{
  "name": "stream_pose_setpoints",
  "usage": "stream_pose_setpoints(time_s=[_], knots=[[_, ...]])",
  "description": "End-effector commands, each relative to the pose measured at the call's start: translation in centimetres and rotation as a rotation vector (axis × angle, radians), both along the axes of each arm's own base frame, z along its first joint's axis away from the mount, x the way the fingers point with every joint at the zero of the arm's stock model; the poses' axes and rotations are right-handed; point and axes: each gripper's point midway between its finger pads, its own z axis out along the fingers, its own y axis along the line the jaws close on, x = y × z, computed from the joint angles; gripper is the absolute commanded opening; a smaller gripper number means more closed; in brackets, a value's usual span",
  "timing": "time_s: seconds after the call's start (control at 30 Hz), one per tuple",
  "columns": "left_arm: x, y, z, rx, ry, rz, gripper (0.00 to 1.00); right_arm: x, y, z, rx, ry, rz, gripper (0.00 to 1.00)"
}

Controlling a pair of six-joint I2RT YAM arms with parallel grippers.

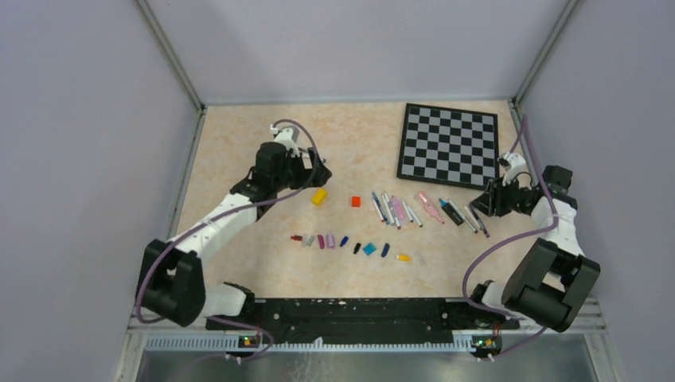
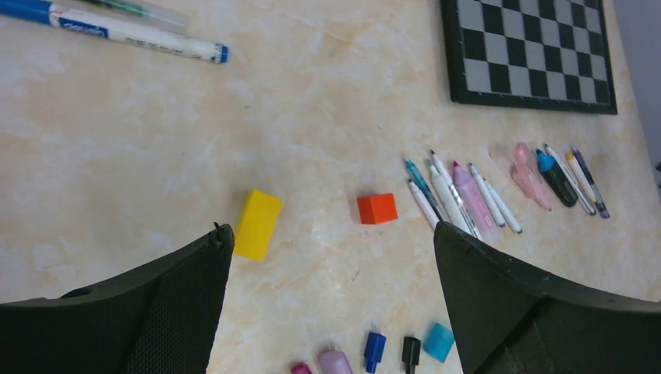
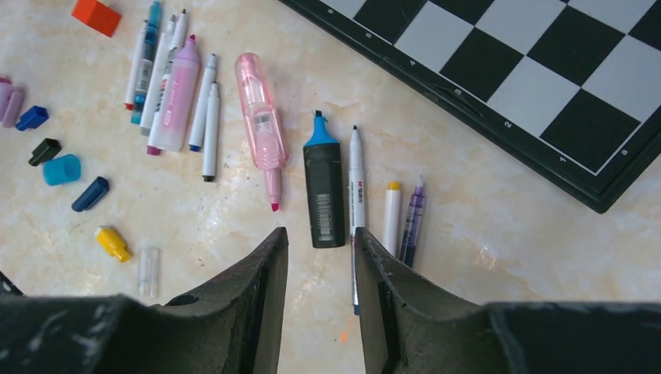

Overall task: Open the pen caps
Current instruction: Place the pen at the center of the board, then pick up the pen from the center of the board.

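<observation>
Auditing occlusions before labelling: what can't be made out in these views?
Left wrist view: blue-and-white pen cut off by the left edge, one end unseen.
Left wrist view: pale pink cap cropped by the bottom edge.
Right wrist view: white pen, lower end partly behind a finger of the right tool.
Top view: clear cap too small to make out.
</observation>
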Motion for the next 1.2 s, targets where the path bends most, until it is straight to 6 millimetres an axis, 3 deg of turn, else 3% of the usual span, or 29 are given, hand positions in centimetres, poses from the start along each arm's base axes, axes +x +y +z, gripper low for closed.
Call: stream_pose_setpoints(time_s=[0.0,0.23,0.4,0.67,1.17], knots=[[3.2,1.3,-1.7,-0.068,0.195,0.079,0.99,0.2,1.1,2.3,0.051,-0.093,0.037,0.35],[8.6,6.1,-8.1,0.137,0.527,0.425,0.99,-0.1,1.6,2.3,0.066,-0.099,0.057,0.35],[12.1,8.1,-8.7,0.223,0.583,0.618,0.93,-0.2,1.6,2.4,0.059,-0.105,0.065,0.35],[15.8,7.0,-9.5,0.164,0.588,0.619,0.76,-0.3,1.6,2.2,0.051,-0.103,0.073,0.35],[18.4,6.6,-11.2,0.152,0.575,0.598,0.7,-0.4,1.5,2.0,0.041,-0.101,0.081,0.35]])
